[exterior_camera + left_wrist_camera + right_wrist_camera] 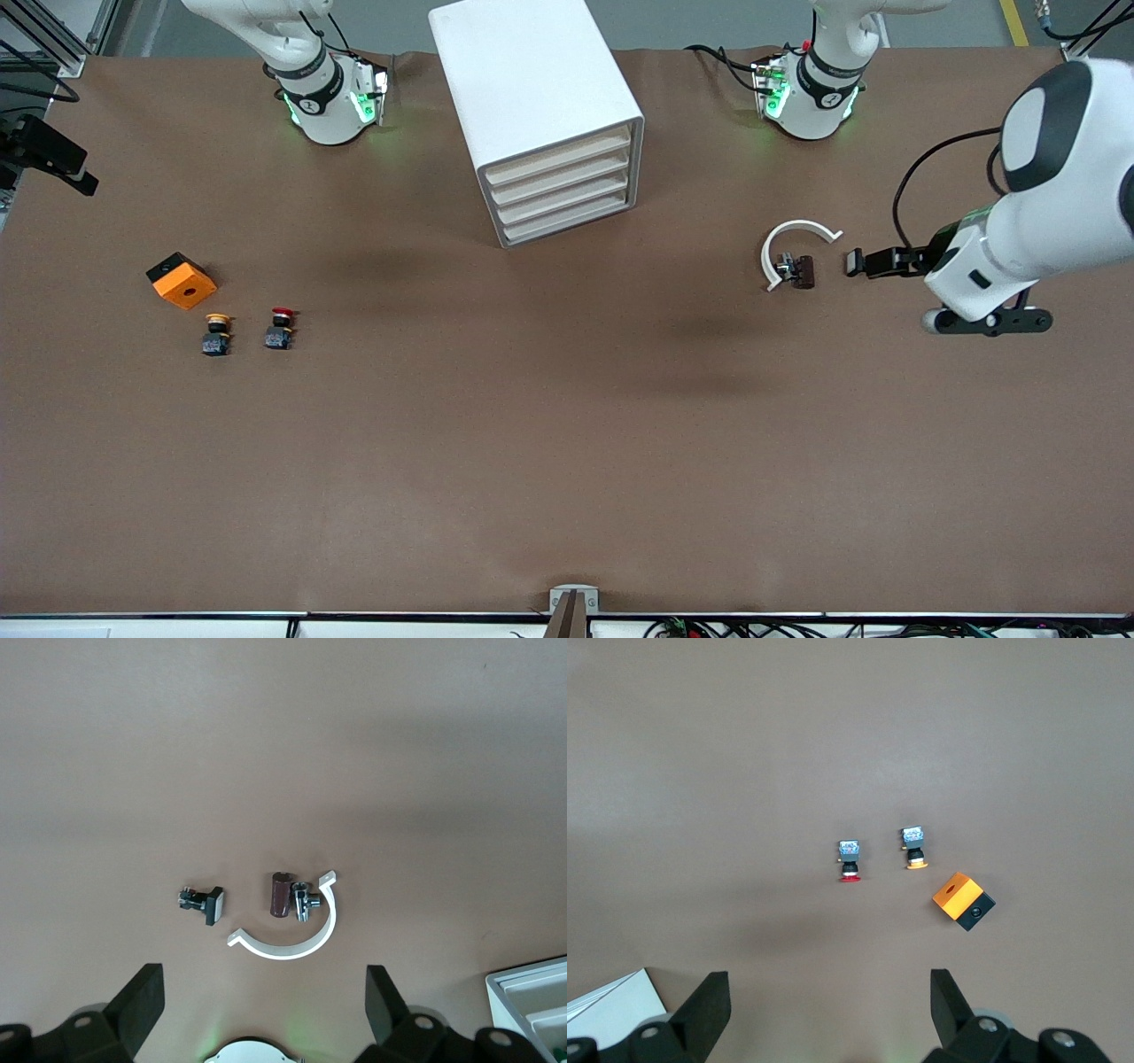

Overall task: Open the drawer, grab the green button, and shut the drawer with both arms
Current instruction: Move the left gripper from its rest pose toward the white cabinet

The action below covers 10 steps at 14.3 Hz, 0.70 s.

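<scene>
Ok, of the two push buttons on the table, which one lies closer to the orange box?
The yellow-capped button, just nearer the front camera than the orange box; the red-capped button lies beside it, toward the cabinet's side.

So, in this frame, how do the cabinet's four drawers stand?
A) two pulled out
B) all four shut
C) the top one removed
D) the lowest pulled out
B: in the front view all four drawer fronts sit flush in the white cabinet, none pulled out.

Cabinet [540, 115] drawers all shut, bare table [567, 425] in front. Clamp [795, 251] and valve [797, 269] toward the left arm's end; red [280, 329] and yellow buttons [216, 334], orange box [181, 280] toward the right's, probably well apart.
</scene>
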Each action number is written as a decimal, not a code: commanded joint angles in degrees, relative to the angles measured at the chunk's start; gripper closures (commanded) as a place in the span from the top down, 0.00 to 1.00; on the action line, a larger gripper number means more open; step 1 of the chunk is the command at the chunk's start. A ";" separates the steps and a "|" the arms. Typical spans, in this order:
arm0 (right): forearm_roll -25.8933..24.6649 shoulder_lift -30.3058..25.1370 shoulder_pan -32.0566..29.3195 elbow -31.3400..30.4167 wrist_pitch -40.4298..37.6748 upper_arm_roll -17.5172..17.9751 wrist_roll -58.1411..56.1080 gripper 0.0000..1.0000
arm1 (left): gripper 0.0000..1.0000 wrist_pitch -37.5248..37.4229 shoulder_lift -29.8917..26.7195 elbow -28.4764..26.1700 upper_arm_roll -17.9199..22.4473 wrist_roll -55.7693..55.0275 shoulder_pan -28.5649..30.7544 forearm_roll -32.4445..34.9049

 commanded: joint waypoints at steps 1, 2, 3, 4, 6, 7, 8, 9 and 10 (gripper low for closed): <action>0.00 2.43 -1.04 3.05 -0.51 0.69 -0.43 1.00 | 1.00 2.06 3.33 0.61 -0.44 -2.27 -0.63 -1.85; -0.09 2.70 -1.21 3.58 -0.59 0.69 -0.35 1.00 | 1.00 2.94 4.73 0.61 -0.53 -3.15 -1.24 -2.12; 0.00 2.88 -1.12 4.11 -0.59 0.69 -0.35 1.00 | 1.00 3.47 5.79 0.70 -0.62 -3.86 -2.29 -2.12; 0.00 3.14 -1.04 4.20 -0.51 0.69 -0.35 1.00 | 1.00 3.91 6.93 0.70 -0.71 -4.99 -2.91 -2.12; 0.08 3.23 -1.30 4.20 -0.42 0.69 -0.26 1.00 | 1.00 5.14 9.22 0.70 -0.80 -8.33 -5.19 -2.12; 0.17 3.32 -1.30 4.20 -0.42 0.60 0.00 1.00 | 1.00 5.84 10.19 0.70 -0.80 -10.87 -6.33 -2.12; 1.13 3.23 -1.30 4.20 -0.42 0.60 0.27 1.00 | 1.00 6.55 11.24 0.78 -0.71 -13.77 -7.56 -2.12; 1.31 3.84 -1.30 4.11 -0.42 0.51 0.27 1.00 | 1.00 7.34 12.30 0.87 -0.71 -17.10 -9.05 -2.03; 1.23 4.63 -1.21 4.11 -0.50 0.51 0.10 1.00 | 1.00 7.87 12.83 0.87 -0.71 -19.14 -9.68 -2.03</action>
